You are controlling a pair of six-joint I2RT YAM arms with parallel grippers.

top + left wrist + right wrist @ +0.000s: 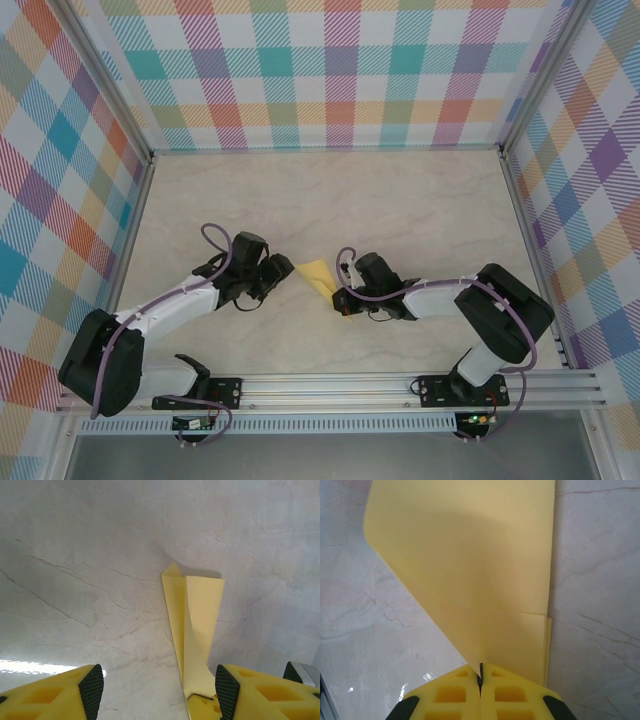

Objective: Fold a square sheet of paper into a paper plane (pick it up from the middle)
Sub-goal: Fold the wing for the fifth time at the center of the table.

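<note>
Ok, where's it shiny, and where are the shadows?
Left wrist view: a white glare stripe on the table and a thin dark shadow behind the paper's top edge. Right wrist view: tiny glints on the table and soft shade across the paper.

White arms (175, 308) w/ blk joints (247, 250), purple cables (208, 228), yellow fingers (47, 696), blk pads (92, 687)

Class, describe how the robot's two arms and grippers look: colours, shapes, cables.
The left arm and right arm have white links, bulky black joints and looping purple cables. The left gripper and right gripper have yellow moulded fingers with square hollows and black pads.
</note>
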